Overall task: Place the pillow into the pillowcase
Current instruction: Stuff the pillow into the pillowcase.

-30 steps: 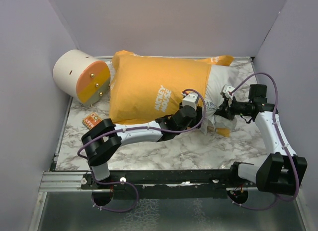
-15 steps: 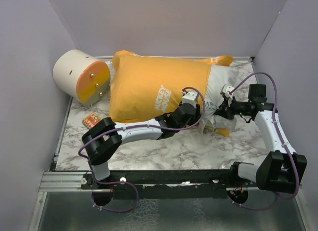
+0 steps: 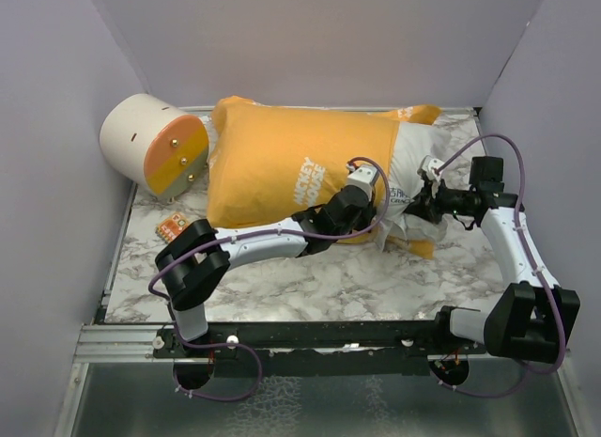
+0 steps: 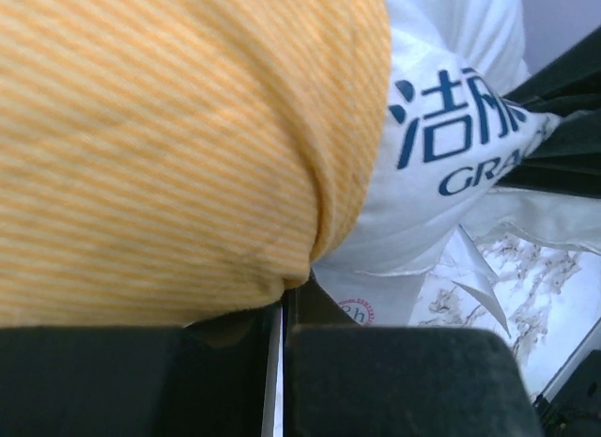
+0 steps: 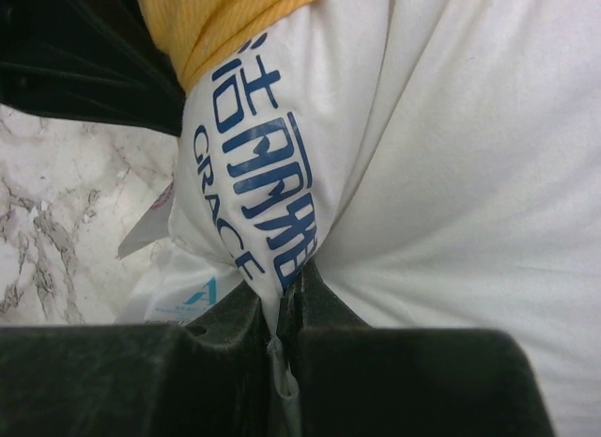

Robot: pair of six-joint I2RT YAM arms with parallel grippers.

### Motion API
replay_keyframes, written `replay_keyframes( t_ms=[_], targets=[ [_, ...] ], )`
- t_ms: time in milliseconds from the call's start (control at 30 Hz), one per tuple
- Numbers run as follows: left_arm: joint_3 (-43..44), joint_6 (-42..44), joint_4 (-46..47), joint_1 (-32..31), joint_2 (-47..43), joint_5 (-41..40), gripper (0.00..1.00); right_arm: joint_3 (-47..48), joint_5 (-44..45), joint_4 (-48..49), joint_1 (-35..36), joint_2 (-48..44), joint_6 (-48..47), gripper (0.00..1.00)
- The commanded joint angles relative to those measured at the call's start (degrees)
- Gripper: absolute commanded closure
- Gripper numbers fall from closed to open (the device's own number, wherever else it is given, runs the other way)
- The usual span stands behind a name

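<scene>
The orange-yellow pillowcase (image 3: 282, 164) covers most of the white pillow (image 3: 413, 160), whose right end still sticks out. My left gripper (image 3: 374, 210) is at the case's open edge. In the left wrist view its jaws (image 4: 285, 301) are shut, and the orange hem (image 4: 169, 146) runs down into the fingertips beside the lettered pillow (image 4: 451, 127). My right gripper (image 3: 411, 210) comes in from the right. It is shut (image 5: 291, 287) on a pinch of pillow fabric (image 5: 470, 174) with blue lettering, just below the case's edge (image 5: 216, 14).
A cream-and-orange cylinder (image 3: 155, 146) lies at the back left against the pillowcase. A small orange packet (image 3: 172, 228) sits on the marble tabletop (image 3: 376, 277). Grey walls close in the left, back and right sides. A round-stamped tag (image 4: 362, 310) hangs under the pillow.
My left gripper has shifted a little up and right to the pillowcase's open edge, and its jaws have closed. The right gripper keeps its hold in the same place.
</scene>
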Motion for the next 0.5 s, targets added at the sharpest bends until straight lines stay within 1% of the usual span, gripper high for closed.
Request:
replay_keyframes(
  t_ms=[0, 33, 67, 133, 267, 333, 467],
  targets=[
    [6.85, 3.31, 1.84, -1.5, -1.44, 8.71, 1.0, -1.7, -3.82, 4.78, 1.9, 1.9, 9.43, 0.99],
    [7.37, 3.36, 2.42, -1.8, -1.9, 11.26, 1.0, -1.86, -4.5, 6.92, 2.78, 2.48, 11.99, 0.99],
    [7.28, 2.84, 3.53, -1.82, -2.8, 15.95, 1.0, -2.2, -5.04, 9.72, 3.67, 2.9, 15.41, 0.99],
    [7.65, 2.08, 4.89, -1.7, -3.65, 21.18, 1.0, -3.25, -4.99, 17.32, 4.54, 3.23, 23.08, 0.99],
    [10.99, 0.59, 3.71, -1.06, -5.28, 31.47, 1.0, -3.3, -1.32, 29.71, 5.13, 4.9, 35.77, 0.99],
    [12.48, -0.3, 3.35, -0.47, -4.5, 35.93, 1.0, -3.17, -0.66, 34.68, 5.13, 7.49, 41.67, 0.99],
    [13.95, -3.29, 5.63, 1.71, -2.53, 41.73, 1.0, -5.05, -1.28, 42.08, 5.55, 15.7, 52.28, 0.99]
  ],
)
